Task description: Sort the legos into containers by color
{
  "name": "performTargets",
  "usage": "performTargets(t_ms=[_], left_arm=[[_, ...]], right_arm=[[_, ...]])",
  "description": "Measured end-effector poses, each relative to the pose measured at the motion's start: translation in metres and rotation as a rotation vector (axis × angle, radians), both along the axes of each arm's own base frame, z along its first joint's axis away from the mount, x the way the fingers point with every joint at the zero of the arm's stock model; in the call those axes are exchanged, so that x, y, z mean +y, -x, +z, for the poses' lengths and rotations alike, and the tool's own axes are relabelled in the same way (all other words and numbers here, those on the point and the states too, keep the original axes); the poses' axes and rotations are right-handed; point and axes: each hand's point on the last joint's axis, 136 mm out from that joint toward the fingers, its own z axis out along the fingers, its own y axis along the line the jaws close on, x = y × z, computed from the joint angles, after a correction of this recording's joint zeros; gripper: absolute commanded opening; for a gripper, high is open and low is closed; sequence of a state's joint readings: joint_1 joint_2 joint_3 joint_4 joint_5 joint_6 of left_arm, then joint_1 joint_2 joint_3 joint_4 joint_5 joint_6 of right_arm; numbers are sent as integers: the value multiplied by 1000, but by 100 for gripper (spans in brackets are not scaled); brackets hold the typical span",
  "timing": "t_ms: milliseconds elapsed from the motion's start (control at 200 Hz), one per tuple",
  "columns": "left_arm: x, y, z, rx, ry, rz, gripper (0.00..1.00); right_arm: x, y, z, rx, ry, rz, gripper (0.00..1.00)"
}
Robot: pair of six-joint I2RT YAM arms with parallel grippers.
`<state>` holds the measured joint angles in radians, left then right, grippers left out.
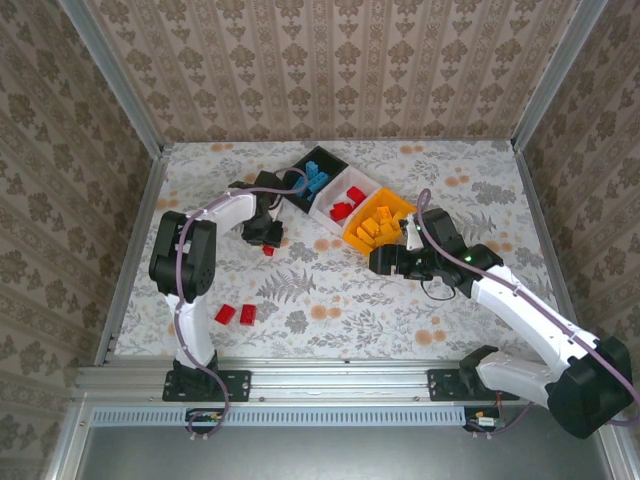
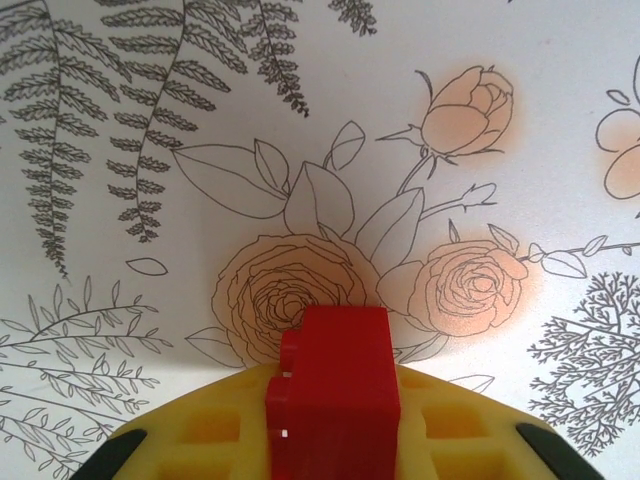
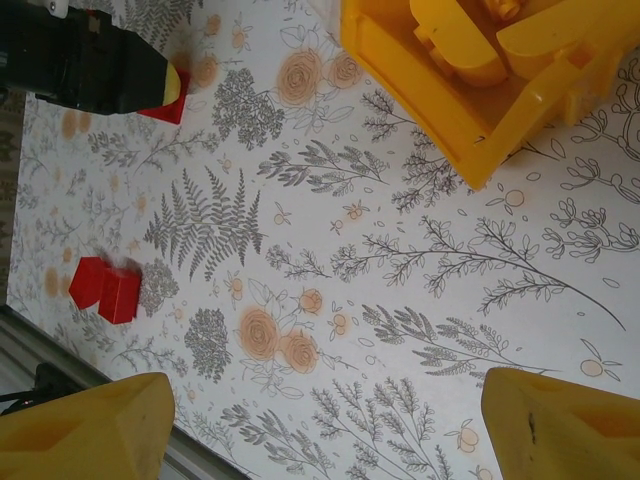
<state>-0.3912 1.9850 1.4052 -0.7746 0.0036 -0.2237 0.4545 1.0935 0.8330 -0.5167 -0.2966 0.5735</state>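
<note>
Floral tabletop (image 1: 330, 290): left pincer (image 1: 264, 232) grips a red lego (image 2: 335, 390).

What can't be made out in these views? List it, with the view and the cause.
Left wrist view: the small red plastic brick is cut off by the bottom edge, its base buried in the left gripper.
Right wrist view: the orange plastic bin runs past the top edge, so its orange bricks cannot be counted.
Top view: the blue bricks in the black plastic bin are too small to count.
</note>
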Motion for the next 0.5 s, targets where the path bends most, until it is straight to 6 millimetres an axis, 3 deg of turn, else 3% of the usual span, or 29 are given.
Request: performTargets(t_ms=[115,215,500], left_arm=[[-7,-4,9,-8,23,-8,22],[-31,-20,35,-60,91,-30,22],[-157,-70,163,-312,505,-155,22]], right_arm=[[-2,3,1,1,2,-1,82],[-3,5,4,-4,3,-4,82],[-8,9,11,-21,3,-15,82]])
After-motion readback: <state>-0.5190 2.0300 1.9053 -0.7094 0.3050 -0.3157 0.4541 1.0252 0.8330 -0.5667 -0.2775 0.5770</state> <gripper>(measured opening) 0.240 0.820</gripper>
